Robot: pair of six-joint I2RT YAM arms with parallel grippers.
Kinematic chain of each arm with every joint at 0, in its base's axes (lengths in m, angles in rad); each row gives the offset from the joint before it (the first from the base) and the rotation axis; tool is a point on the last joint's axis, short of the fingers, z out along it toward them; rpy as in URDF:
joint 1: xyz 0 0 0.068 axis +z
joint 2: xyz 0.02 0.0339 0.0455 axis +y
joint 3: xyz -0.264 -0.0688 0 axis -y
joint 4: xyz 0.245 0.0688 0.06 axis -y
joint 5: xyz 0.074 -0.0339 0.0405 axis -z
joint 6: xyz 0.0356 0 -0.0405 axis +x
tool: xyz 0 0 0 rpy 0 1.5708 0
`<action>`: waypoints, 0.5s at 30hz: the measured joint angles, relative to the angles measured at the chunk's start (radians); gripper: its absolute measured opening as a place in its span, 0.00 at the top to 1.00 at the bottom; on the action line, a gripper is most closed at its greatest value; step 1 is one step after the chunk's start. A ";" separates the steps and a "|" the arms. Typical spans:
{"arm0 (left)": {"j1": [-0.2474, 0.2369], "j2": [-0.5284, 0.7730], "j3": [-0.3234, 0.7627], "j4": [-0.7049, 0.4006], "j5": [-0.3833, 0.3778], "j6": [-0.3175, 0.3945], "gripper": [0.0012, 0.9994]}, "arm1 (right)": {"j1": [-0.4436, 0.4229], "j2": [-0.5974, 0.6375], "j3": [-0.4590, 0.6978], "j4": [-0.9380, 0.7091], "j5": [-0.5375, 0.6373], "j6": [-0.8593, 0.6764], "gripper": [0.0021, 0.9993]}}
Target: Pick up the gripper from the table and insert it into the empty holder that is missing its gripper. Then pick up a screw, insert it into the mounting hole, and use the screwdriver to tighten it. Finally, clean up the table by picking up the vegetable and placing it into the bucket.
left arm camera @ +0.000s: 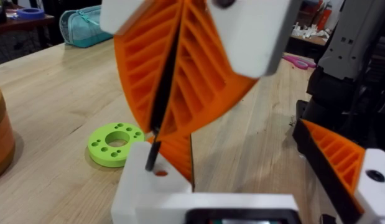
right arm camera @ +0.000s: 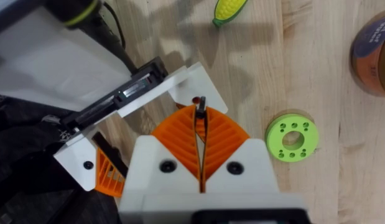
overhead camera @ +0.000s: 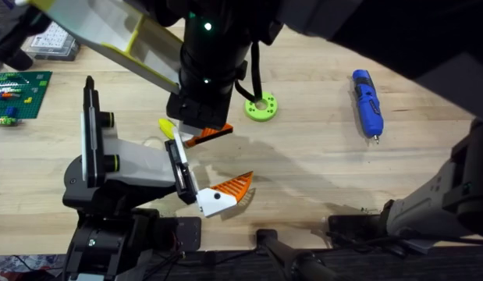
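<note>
while the right arm reaches in across the middle of the table (overhead camera: 311, 168), its right gripper (right arm camera: 201, 115) hangs over the front of the holder (overhead camera: 136, 160), the orange ribbed fingers (right arm camera: 226, 140) clenched on a small dark screw (right arm camera: 202, 102) that points down out of their tips. the left wrist view shows the same screw (left arm camera: 153, 155) upright, its lower end just above a small hole in the white base of the gripper (left arm camera: 142, 186). that gripper sits at the holder's black jaw plate, beside the rail, with its orange wedge rising just behind the screw. whether the screw tip is touching the hole cannot be told. a second orange finger (overhead camera: 228, 190) on its own white base sits at the near end of the same jaw plate, angled out over the wood. the vegetable (overhead camera: 166, 126), yellow with a green end, lies on the table close to the holder's far side and just beside the right gripper. the screwdriver (overhead camera: 367, 101) lies on the table well apart to the right, tip toward the near edge, with nothing touching it. a lime-green ring (overhead camera: 261, 107) rests flat on the wood between the holder and the screwdriver, nearer the holder. the bucket (right arm camera: 372, 50) stands on the table beyond the ring, seen at the edge of the right wrist view.
</note>
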State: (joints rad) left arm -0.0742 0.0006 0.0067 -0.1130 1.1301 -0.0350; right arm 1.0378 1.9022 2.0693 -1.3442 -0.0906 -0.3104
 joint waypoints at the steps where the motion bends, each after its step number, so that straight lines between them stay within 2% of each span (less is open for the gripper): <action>1: 0.000 0.000 0.000 0.001 0.000 -0.001 0.01 | 0.000 0.000 0.000 0.000 0.000 0.000 0.99; 15: 0.000 0.000 0.000 0.001 0.000 -0.003 0.01 | 0.000 0.000 0.000 0.023 -0.001 -0.001 0.99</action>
State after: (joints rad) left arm -0.0742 0.0006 0.0067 -0.1120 1.1305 -0.0380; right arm 1.0378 1.9022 2.0693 -1.3212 -0.0917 -0.3111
